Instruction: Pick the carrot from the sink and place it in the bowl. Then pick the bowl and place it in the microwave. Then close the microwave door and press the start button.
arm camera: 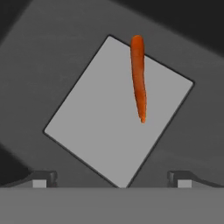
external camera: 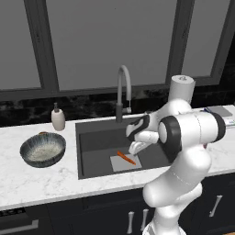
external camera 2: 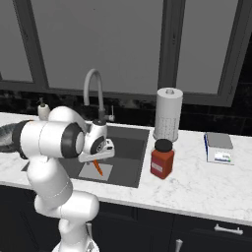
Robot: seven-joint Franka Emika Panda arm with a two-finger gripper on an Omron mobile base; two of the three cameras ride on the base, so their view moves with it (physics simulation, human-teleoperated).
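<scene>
Down in the sink: one carrot (arm camera: pixel 138 76) lies on the one light grey mat (arm camera: pixel 109 118), thick end over the mat's edge, tip pointing inward.
Carrot count: one, orange, thin and tapered.
Sink (external camera: pixel 92 137): one dark grey basin set in the white marble counter (external camera: pixel 41 179), with one curved faucet (external camera: pixel 123 89) behind it.
Gripper (arm camera: pixel 111 181): poised above the mat, fingertips (arm camera: pixel 40 181) spread as wide as they go, nothing between them; carrot lies apart from both tips.
Bowl (external camera: pixel 43 149): one, dark mottled outside and pale speckled inside, on the counter left of the sink, with nothing visible inside.
Soap dispenser (external camera: pixel 58 117): one white bottle, behind the bowl near the wall.
Paper towel roll (external camera 2: pixel 168 114): one, upright, right of the sink.
Jar (external camera 2: pixel 162 158): one, red with a black lid, just in front of the roll.
Box (external camera 2: pixel 219 147): one flat piece on the counter's right; its printing is too small to read.
Writing: no legible text on any item.
</scene>
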